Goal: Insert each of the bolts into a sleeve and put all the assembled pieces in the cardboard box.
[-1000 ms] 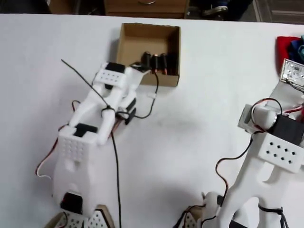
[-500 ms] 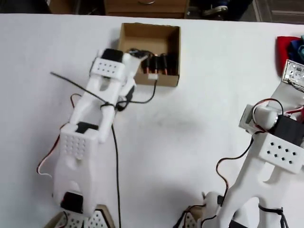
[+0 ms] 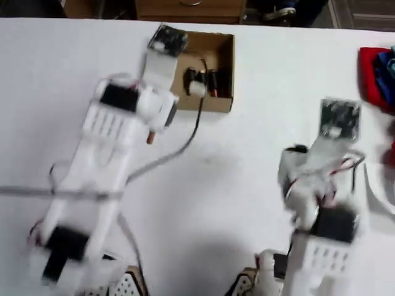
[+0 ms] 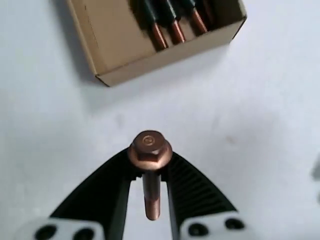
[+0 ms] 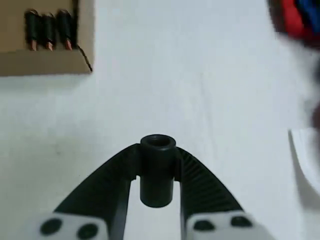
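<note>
Left end effector (image 4: 150, 165) clamps a bolt (image 4: 149, 149), and right end effector (image 5: 156, 156) clamps a sleeve (image 5: 157, 182).

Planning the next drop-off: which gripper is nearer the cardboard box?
Left. The left gripper, holding a bolt, is just short of the cardboard box; the right gripper, holding a sleeve, is much farther off.

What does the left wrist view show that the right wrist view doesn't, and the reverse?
Left wrist view: a copper bolt held in the left gripper. Right wrist view: a black sleeve, open end showing, held in the right gripper, plus a red cloth off to one side. Both: the cardboard box with assembled pieces inside, on the white table.
</note>
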{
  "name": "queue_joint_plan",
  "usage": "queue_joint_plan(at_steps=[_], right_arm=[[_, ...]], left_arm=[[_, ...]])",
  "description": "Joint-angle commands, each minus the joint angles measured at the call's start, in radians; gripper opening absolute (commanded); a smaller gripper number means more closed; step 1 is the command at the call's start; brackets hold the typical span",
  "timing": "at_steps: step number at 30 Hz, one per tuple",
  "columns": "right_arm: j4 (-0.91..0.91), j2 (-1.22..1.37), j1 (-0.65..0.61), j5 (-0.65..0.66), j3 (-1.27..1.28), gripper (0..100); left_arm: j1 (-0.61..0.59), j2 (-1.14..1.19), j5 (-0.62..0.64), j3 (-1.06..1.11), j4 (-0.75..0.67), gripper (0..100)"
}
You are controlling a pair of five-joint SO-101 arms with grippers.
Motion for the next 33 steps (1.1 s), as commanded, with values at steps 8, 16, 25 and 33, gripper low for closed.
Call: queue_joint_plan(at_steps=[8,16,25,33], right_arm=[[-0.817,-0.294,-0.328,-0.051,0.618,2.1],[-0.961,-0.294,-0.438,-0.052,0.721,2.1],[-1.078,-0.294,-0.441,-0.051,0.732,2.1],[-1.104,-0.295,-0.44,0.025,0.758,2.1]], left_arm=[[0.006,-0.73,0.249,0.736,-0.793,3],[0.1,-0.741,0.252,0.684,-0.798,3],[0.23,-0.732,0.25,0.682,-0.985,3],[0.318,-0.637,0.255,0.673,-0.997,3]])
